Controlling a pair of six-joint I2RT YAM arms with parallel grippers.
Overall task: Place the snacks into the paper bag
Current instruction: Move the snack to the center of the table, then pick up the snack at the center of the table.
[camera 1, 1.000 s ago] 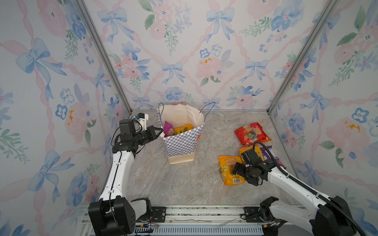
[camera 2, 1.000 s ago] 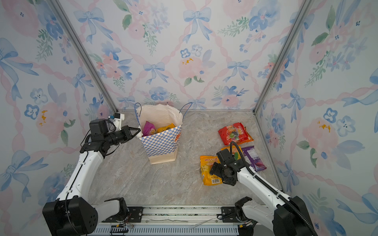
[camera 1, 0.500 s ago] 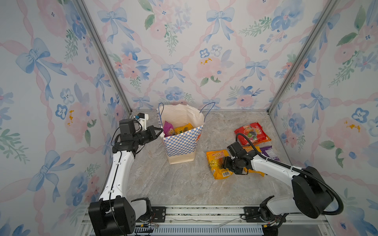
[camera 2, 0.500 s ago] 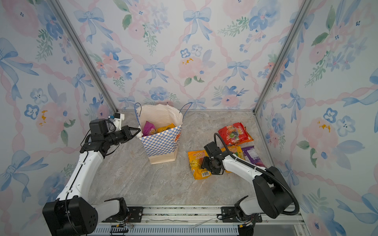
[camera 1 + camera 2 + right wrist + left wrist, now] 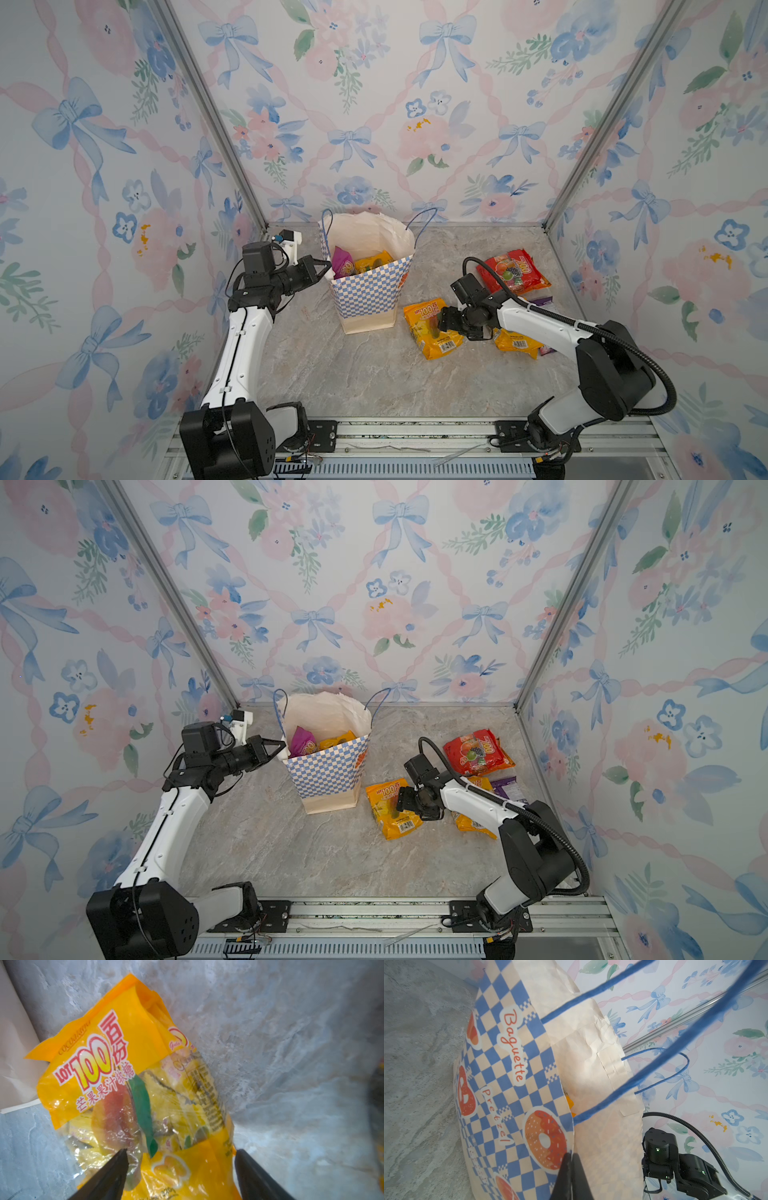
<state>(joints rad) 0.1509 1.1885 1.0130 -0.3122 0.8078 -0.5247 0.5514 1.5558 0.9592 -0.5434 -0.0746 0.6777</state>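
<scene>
Toward the back-left part of the grey marbled worktop (image 5: 357, 378), the checkered paper bag (image 5: 368, 293) stood upright with its mouth open. A purple pouch (image 5: 343, 262) and a yellow pouch (image 5: 375, 262) showed inside it in both top views. The left gripper (image 5: 326, 268) was clamped tight on the bag's rim on the side facing the worktop's left edge. The left wrist view showed its two black fingertips (image 5: 566, 1159) pressed together over the paper edge, beside a printed doughnut. Just to the right of the bag's cream base, a yellow "100" pack (image 5: 420, 314) lay flat on the worktop, label up. The right gripper (image 5: 439, 323) sat low over that pack with its jaws spread apart, grasping nothing. In the right wrist view, one fingertip (image 5: 118, 1159) lay over the pack's clear window while the other stood at the pack's far edge, with the pack's lower end between them. Three more snacks lay near the worktop's right edge. A red pack (image 5: 513, 271) was toward the back, a second yellow pack (image 5: 516, 341) was partly under the right arm, and a purple packet (image 5: 543, 301) sat between those two, closest to the edge and mostly hidden by the arm.
</scene>
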